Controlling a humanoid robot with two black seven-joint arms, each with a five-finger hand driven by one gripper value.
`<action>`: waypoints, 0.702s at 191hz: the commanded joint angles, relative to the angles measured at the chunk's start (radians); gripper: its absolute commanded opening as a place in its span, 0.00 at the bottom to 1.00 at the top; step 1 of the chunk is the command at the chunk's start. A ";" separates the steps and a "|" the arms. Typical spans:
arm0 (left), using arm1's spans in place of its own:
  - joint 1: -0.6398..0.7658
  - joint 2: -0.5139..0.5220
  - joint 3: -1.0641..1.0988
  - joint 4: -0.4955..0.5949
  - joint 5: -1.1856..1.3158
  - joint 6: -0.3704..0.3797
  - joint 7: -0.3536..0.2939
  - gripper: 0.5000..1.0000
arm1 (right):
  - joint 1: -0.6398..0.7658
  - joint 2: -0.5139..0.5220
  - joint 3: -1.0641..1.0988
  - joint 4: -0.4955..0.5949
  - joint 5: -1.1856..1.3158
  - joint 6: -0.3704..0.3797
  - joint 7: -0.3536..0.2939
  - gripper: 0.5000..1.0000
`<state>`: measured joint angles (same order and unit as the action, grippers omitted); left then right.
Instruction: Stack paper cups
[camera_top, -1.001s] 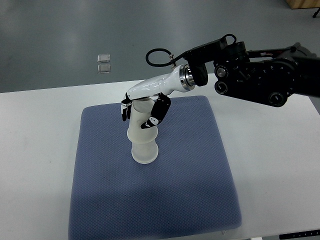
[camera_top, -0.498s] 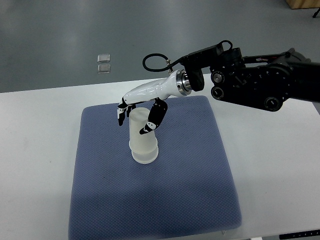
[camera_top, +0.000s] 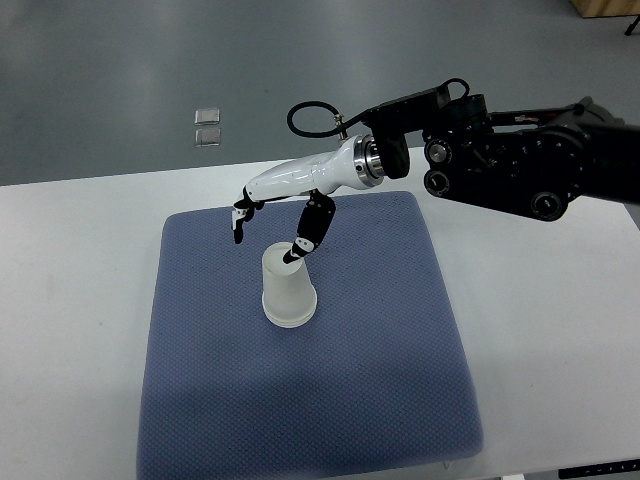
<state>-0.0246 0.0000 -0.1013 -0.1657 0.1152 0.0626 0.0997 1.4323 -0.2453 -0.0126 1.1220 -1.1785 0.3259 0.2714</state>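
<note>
A stack of translucent white paper cups (camera_top: 288, 290) stands upside down on the blue mat (camera_top: 310, 400), left of its middle. My right hand (camera_top: 268, 232) hovers just above the stack, its arm reaching in from the right edge. The fingers (camera_top: 242, 222) are spread and hold nothing. The thumb tip (camera_top: 297, 251) hangs close over the top of the stack. The left arm is out of sight.
The mat lies on a white table (camera_top: 70, 330). Two small clear items (camera_top: 208, 127) lie on the grey floor beyond the table's far edge. The black forearm (camera_top: 520, 170) spans the upper right.
The hand let go of the upper cup, which dropped down fully onto the lower one. The fingers opened and the hand shifted slightly sideways.
</note>
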 joint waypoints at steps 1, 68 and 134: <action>0.000 0.000 0.000 0.000 0.000 0.000 0.000 1.00 | 0.000 -0.009 0.033 -0.004 0.000 -0.005 0.000 0.80; 0.000 0.000 0.000 0.000 0.000 0.000 0.000 1.00 | -0.059 -0.046 0.238 -0.126 0.244 -0.004 -0.001 0.80; 0.000 0.000 0.000 0.000 0.000 0.000 0.000 1.00 | -0.213 -0.037 0.347 -0.318 0.859 -0.103 0.000 0.80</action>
<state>-0.0246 0.0000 -0.1013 -0.1657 0.1152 0.0626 0.0996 1.2687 -0.2851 0.3174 0.8351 -0.5003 0.2730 0.2703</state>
